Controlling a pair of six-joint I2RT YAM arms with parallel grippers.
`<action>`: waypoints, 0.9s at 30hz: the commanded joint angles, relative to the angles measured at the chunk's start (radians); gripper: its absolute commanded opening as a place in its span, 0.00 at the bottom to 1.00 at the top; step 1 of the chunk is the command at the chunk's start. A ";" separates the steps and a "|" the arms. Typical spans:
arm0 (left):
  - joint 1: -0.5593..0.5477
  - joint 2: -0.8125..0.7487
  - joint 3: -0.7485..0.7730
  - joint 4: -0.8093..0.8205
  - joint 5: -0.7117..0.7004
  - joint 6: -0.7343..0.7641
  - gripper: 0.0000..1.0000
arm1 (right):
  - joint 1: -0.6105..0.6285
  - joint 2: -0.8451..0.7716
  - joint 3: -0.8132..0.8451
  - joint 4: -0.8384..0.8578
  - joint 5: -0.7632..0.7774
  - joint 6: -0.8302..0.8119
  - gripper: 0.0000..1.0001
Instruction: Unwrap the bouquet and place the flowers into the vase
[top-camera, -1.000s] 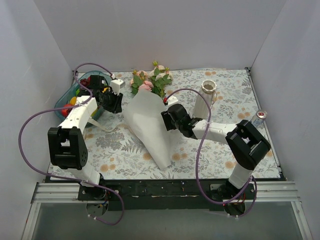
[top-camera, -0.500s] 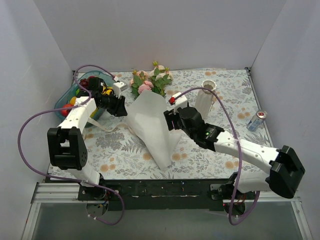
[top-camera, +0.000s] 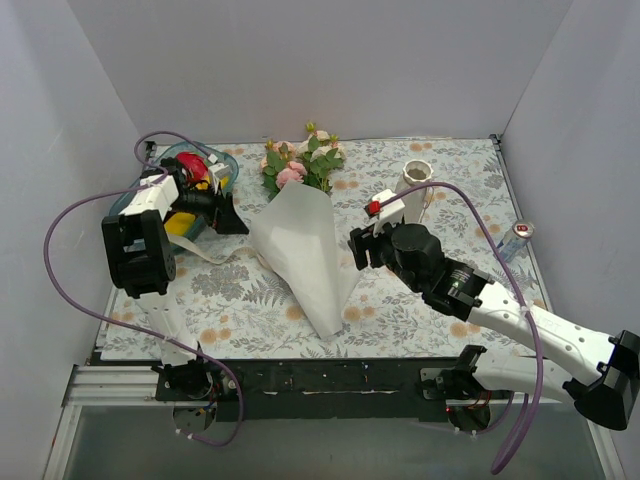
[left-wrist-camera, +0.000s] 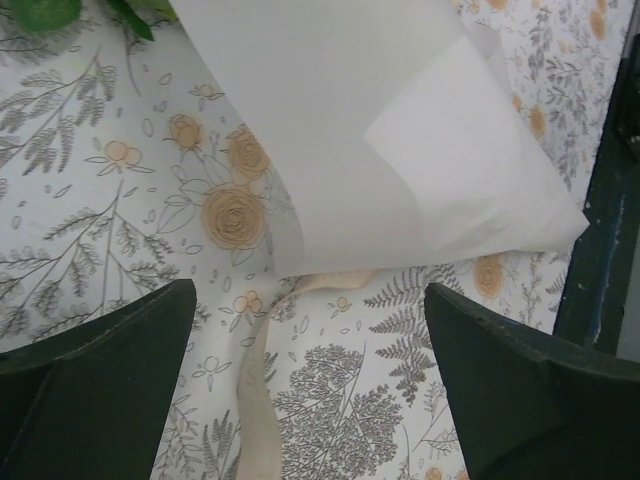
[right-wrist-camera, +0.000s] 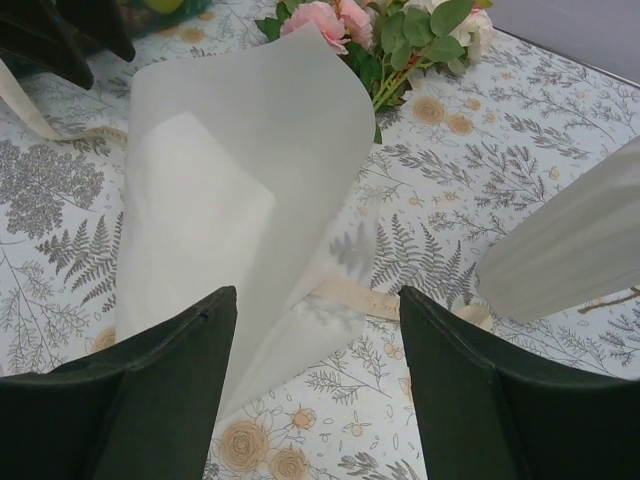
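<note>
On the flowered tablecloth (top-camera: 250, 310), from overhead, shows the bouquet (top-camera: 305, 255) lying flat in the middle, cone tip toward the near edge, wide mouth toward the far wall with the flowers (top-camera: 300, 168) spilling out there. Shows a cream ribbon (top-camera: 205, 255) trailing loose across the cloth to the cone's left. Places the vase (top-camera: 420, 193) upright at the far right, well apart from the flower heads, and a small can (top-camera: 520, 232) farther right. Puts the left gripper (top-camera: 230, 215) just left of the cone's wide end, beside the fruit tray (top-camera: 225, 162), and the right gripper (top-camera: 358, 250) just right of the cone, in front of the vase, neither visibly gripping the paper. From the left wrist, looks down between dark fingers (left-wrist-camera: 100, 380) set wide apart with nothing clamped; frames the left gripper (left-wrist-camera: 310, 300) over the paper edge of the bouquet (left-wrist-camera: 400, 130), the ribbon (left-wrist-camera: 255, 400) running out from under it across the cloth. From the right wrist, shows the right gripper (right-wrist-camera: 315, 300) likewise spread wide and holding nothing, fingers (right-wrist-camera: 150, 400) to either side of the cone's flank. Catches the bouquet (right-wrist-camera: 240, 170) as a loosely rolled sheet ahead, with the flowers (right-wrist-camera: 400, 30) at its far end, the ribbon (right-wrist-camera: 350, 295) peeking out beneath the paper and the vase (right-wrist-camera: 570, 250) close on the right.
</note>
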 joint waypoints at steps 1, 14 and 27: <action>-0.017 -0.009 0.018 -0.130 0.108 0.136 0.98 | 0.006 -0.019 0.002 -0.022 0.022 0.002 0.74; -0.036 0.059 0.004 -0.001 0.136 0.066 0.96 | 0.022 0.004 0.022 -0.025 0.014 0.014 0.72; -0.063 0.108 0.028 -0.019 0.151 0.089 0.79 | 0.029 -0.012 0.024 -0.041 0.022 0.030 0.70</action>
